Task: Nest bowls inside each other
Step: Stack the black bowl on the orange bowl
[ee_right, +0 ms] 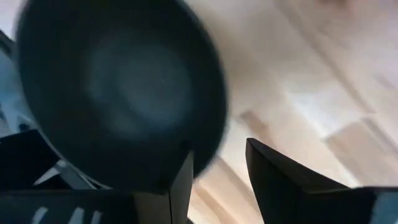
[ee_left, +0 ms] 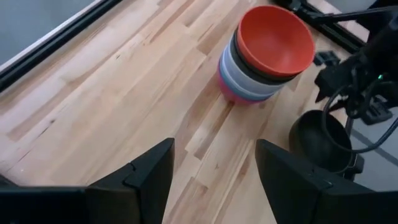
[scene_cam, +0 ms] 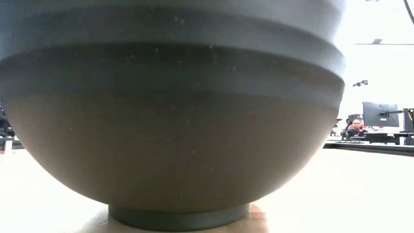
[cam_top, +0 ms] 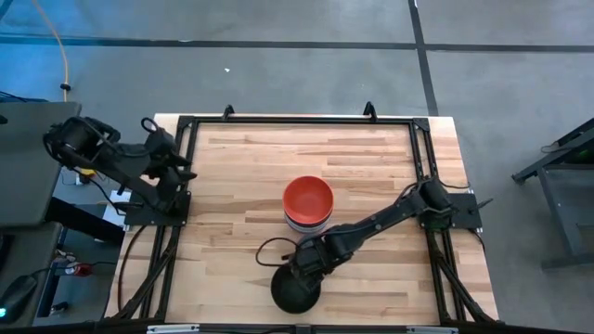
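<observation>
A stack of nested bowls [cam_top: 307,204] with the red one on top stands at the table's middle; in the left wrist view the stack [ee_left: 264,59] shows red, black, white, blue and magenta layers. A single black bowl [cam_top: 295,293] stands upright on its foot [scene_cam: 178,217] near the table's near edge. My right gripper [ee_right: 217,180] hangs open over this bowl's far rim [ee_right: 208,158], one finger [ee_right: 180,186] at the rim, the other [ee_right: 280,180] outside over bare wood. My left gripper [ee_left: 214,177] waits open at the table's left edge. My right gripper comes at the black bowl's far rim [ee_right: 208,158] from above, slanting from the table's right. One finger stands right at the rim, and I cannot tell whether it touches. The other finger stands apart from the bowl. The bowl rests on the table.
Black frame rails [cam_top: 297,121] run along the table's far, left and right sides. Open wood [cam_top: 232,176] lies between the stack and my left arm. A cable [cam_top: 269,246] loops beside my right wrist. A person sits far off in the room [scene_cam: 356,126].
</observation>
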Robot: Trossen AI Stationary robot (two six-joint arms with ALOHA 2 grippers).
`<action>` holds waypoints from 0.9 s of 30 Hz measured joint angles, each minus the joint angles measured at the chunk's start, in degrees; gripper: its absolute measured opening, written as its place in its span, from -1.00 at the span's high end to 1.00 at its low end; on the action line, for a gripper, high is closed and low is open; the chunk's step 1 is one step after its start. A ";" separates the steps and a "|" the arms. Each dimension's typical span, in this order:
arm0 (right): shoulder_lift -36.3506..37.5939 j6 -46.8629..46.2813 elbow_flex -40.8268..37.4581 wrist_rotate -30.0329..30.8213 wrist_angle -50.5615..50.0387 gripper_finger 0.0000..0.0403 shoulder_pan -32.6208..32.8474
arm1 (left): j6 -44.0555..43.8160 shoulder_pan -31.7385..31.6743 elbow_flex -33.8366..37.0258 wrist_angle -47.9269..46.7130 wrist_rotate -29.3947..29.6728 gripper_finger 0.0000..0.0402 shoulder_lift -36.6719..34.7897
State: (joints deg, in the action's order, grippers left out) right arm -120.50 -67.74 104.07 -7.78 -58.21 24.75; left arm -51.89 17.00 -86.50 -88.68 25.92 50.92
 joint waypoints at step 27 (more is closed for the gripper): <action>-3.95 -7.48 0.02 -0.77 1.20 0.52 -0.52 | 5.61 0.04 -0.02 2.97 0.04 -0.05 -3.32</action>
State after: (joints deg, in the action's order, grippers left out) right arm -124.46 -75.22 104.09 -8.55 -57.00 24.23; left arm -46.28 17.04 -86.52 -85.71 25.96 47.59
